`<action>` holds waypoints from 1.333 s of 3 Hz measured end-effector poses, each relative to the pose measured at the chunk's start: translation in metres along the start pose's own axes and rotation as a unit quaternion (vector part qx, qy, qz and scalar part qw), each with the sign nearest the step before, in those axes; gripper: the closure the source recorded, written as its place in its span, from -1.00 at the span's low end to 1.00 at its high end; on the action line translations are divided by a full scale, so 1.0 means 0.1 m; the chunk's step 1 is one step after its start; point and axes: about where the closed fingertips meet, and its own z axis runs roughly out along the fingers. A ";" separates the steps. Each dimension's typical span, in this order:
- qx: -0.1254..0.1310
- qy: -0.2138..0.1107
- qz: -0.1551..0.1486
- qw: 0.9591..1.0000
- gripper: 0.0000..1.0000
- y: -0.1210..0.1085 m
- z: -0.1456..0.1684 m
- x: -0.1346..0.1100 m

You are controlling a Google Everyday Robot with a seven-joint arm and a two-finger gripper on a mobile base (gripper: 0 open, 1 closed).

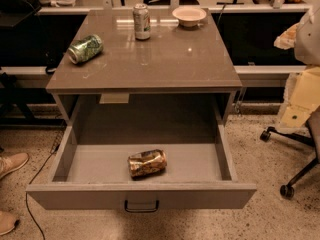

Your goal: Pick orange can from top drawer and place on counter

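At the far right edge of the view, half cut off: the pale white robot arm (309, 34), angled downward and ending in the cream-coloured two-finger gripper (296, 111) marked with a small green dot. Hangs off the right side of the cabinet, higher than its top, over the speckled floor (260, 219). Touching nothing. Released or clenched: cannot tell.

Well apart from the gripper, lower and to the left: the small dented orange-gold and brown can with silver ends (147, 163). Lying on its side on the floor of the wide shallow grey-brown top drawer (75, 196), which stands open. Close to the front wall, about midway across, just behind the small dark metal handle (141, 206). Long axis running left to right.

Above, on the smooth glossy grey-brown counter (165, 64): a green drink can (85, 49) on its side near the left edge, an upright silver-white can (141, 21) toward the back, and a shallow cream bowl (189, 16) to its right at the back edge. All three apart from one another.
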 end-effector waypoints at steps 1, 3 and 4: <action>-0.003 -0.004 -0.002 1.000 -1.00 0.00 0.05 -0.03; -0.070 -0.075 -0.019 0.995 -1.00 0.20 0.95 -0.58; -0.126 -0.101 -0.016 0.987 -1.00 0.48 1.63 -0.93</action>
